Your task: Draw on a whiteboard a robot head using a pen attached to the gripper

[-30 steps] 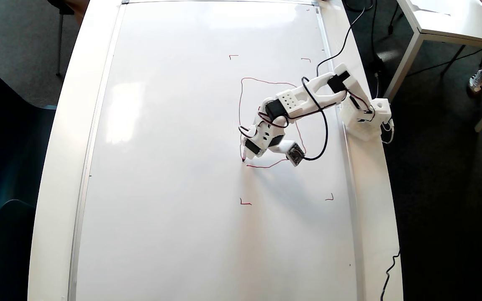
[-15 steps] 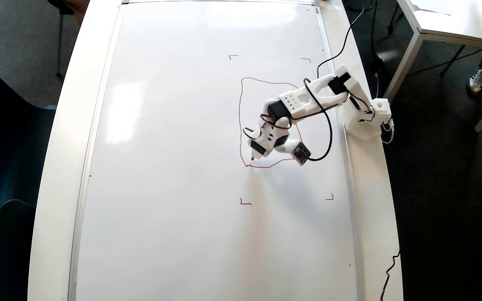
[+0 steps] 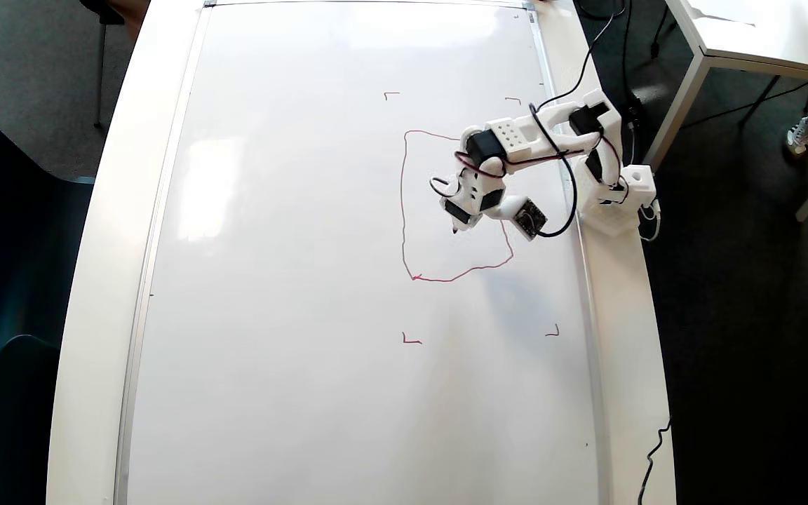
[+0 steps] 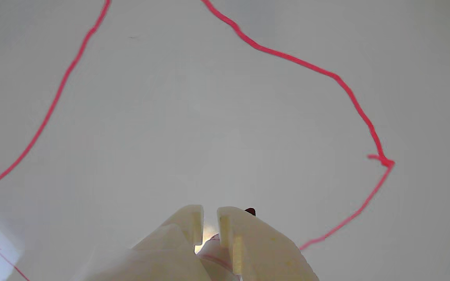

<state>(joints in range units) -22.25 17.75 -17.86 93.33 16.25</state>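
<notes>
Red line ran in a wobbly rounded rectangle across the whiteboard (image 3: 292, 280), and that outline was all of the robot head (image 3: 402, 203) that showed in the overhead view; I could see no boxes inside it. The gripper (image 3: 456, 226) hung inside the outline, near its upper right part in that view, with the pen (image 3: 454, 229) poking out past the fingertips and its dark tip pointing down at the board. Whether the tip touched the surface, I could not tell. The outline's lower left corner, a small knot of red, lay well apart from the fingers, below and to their left.

In the wrist view the two pale fingers (image 4: 244, 242) stood almost together, a narrow slit between them, closed around the pen (image 4: 213, 248), whose barrel filled the gap. A dark speck showed just beyond the right finger. The red line (image 4: 326, 74) curved well ahead of the fingertips and down their right side.
</notes>
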